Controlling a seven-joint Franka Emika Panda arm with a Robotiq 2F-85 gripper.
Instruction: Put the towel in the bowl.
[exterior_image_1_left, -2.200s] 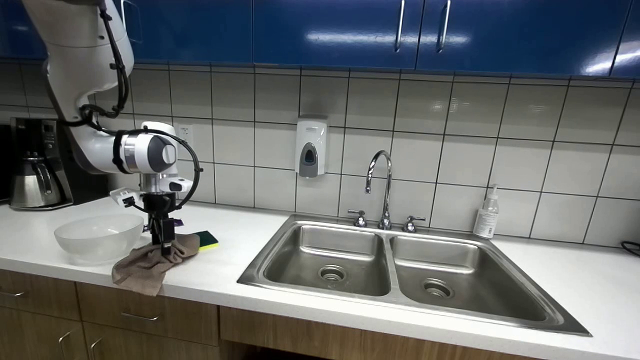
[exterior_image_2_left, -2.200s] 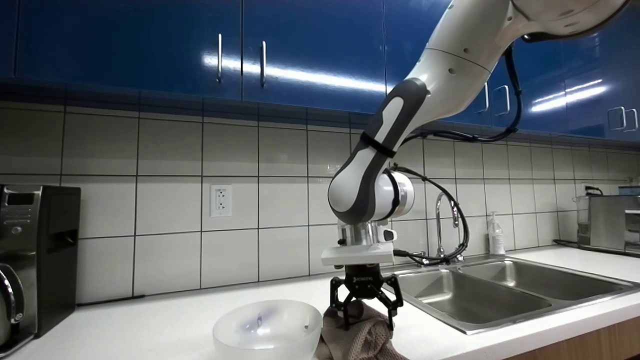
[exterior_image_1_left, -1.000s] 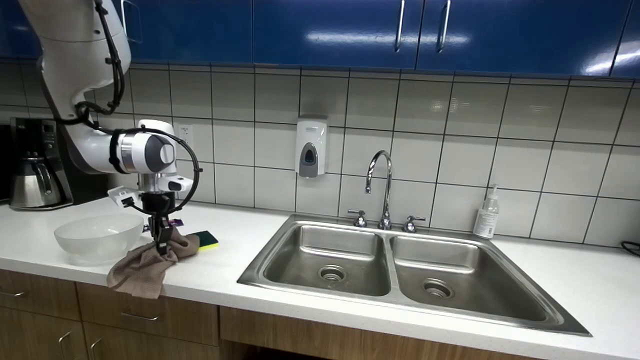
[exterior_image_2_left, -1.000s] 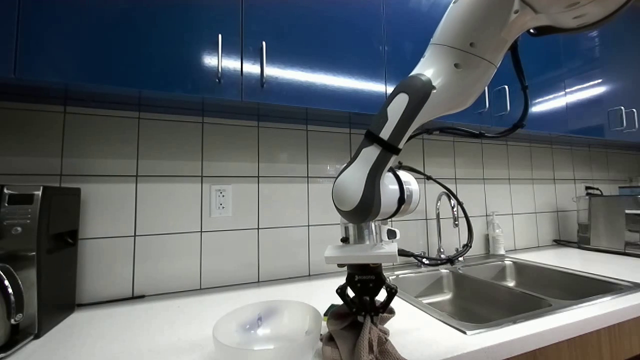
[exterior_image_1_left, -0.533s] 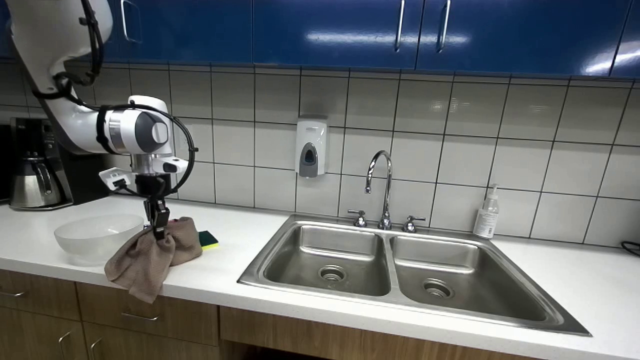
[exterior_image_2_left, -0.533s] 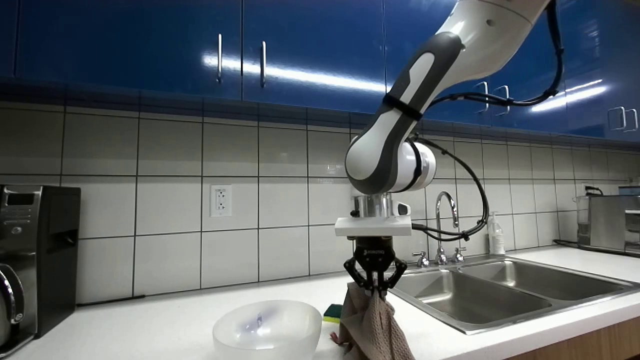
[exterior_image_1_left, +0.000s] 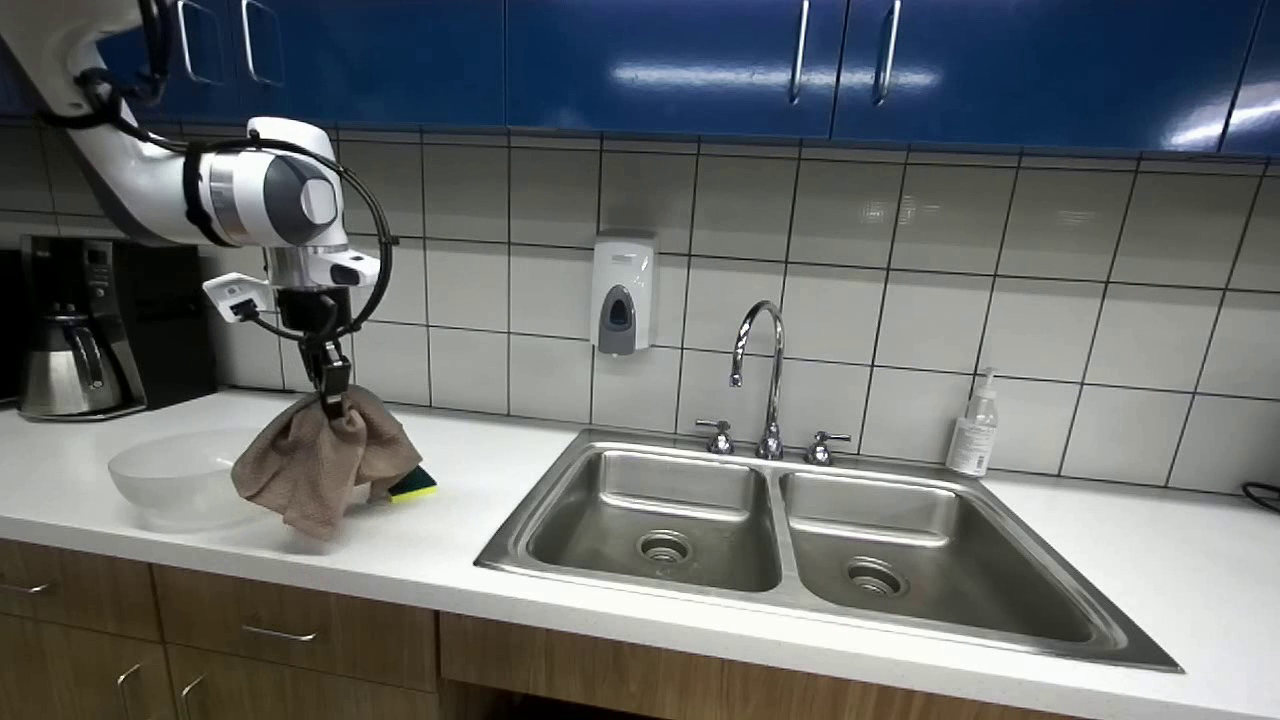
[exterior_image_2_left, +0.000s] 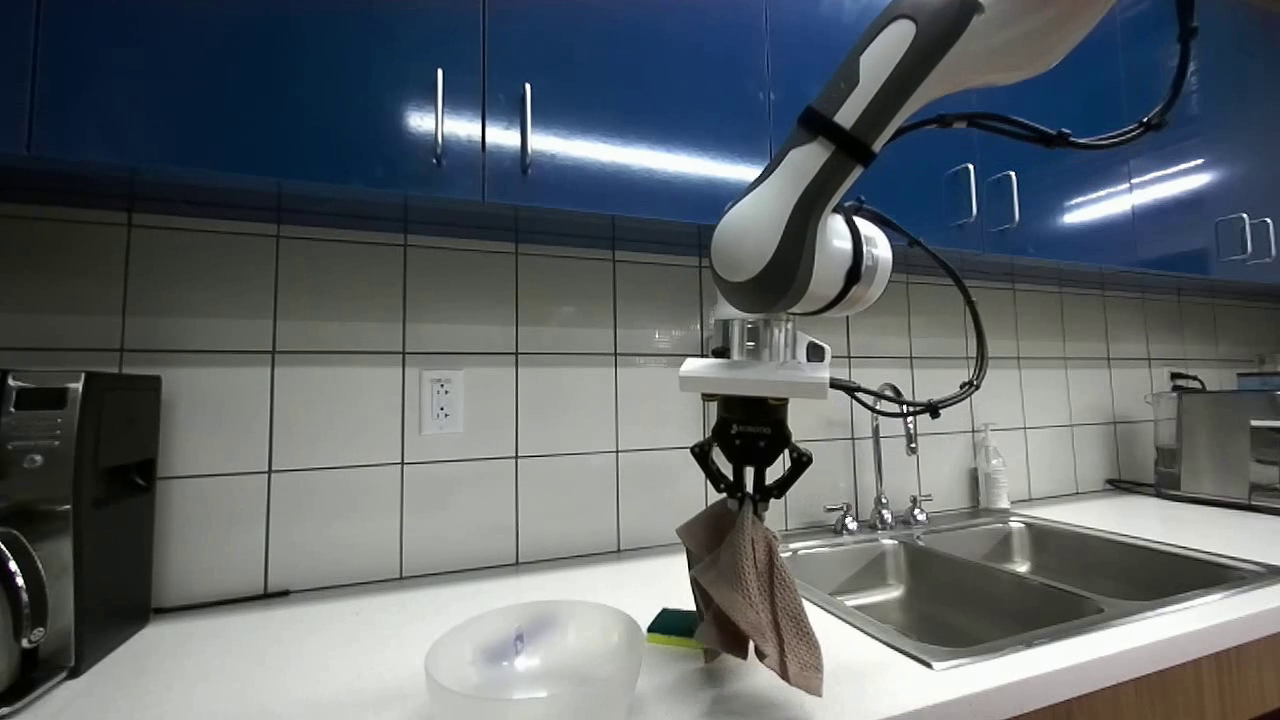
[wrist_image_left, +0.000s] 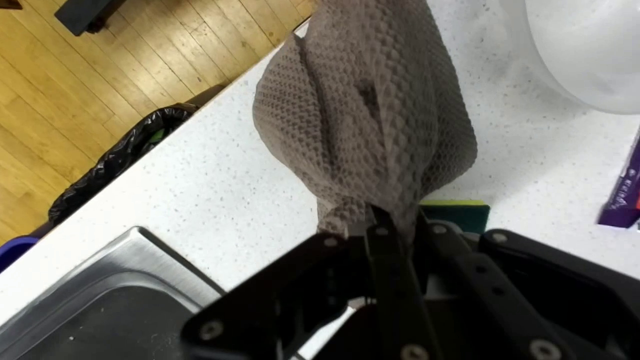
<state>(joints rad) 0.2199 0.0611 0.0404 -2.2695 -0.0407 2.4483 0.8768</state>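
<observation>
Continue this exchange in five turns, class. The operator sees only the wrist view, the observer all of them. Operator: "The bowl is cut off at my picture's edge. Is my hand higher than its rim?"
Observer: Yes, in an exterior view the hand shows above the rim of the bowl.
Operator: Part of the towel runs off the top of my picture. How does it hang?
Observer: With a loose corner pointing down; whether it clears the counter, I can't tell for sure.
Operator: What stands beyond the bowl, away from the sink?
Observer: A black and silver coffee maker.
</observation>
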